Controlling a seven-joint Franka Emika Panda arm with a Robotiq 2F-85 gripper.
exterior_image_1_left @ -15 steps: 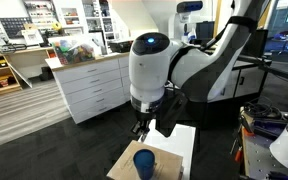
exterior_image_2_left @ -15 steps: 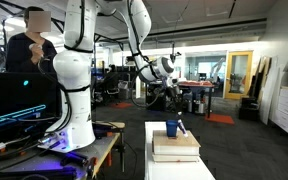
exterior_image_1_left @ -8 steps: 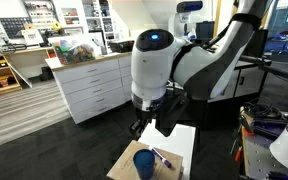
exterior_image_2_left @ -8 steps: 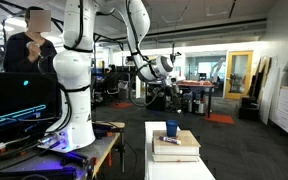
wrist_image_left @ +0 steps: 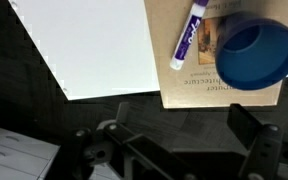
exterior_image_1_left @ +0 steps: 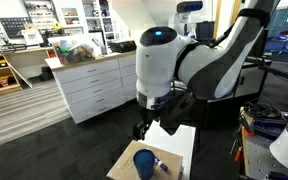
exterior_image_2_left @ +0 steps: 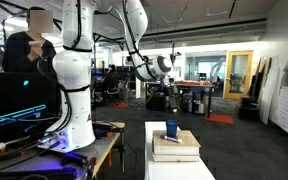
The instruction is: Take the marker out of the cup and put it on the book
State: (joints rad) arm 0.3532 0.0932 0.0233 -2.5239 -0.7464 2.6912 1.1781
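The marker (wrist_image_left: 188, 36) is out of the cup (wrist_image_left: 256, 52) and lies flat on a tan slab (wrist_image_left: 216, 88), just beside the cup but not touching it. It is on the book (wrist_image_left: 94, 45). In the wrist view, the white tabletop is next to the slab, and the marker is close to the edge where the two meet. The cup stands upright on the same slab, and its open mouth shows only a blue interior.

In an exterior view the cup (exterior_image_2_left: 171, 129) tops a low stack towards the far edge of the white tabletop (exterior_image_2_left: 184, 172) (the marker is small there but can be made out). The gripper (wrist_image_left: 174, 140) hangs above the slab with its fingers spread wide and nothing between them. In an exterior view it (exterior_image_1_left: 156, 127) is clear of the cup (exterior_image_1_left: 144, 163) and the marker (exterior_image_1_left: 156, 162).
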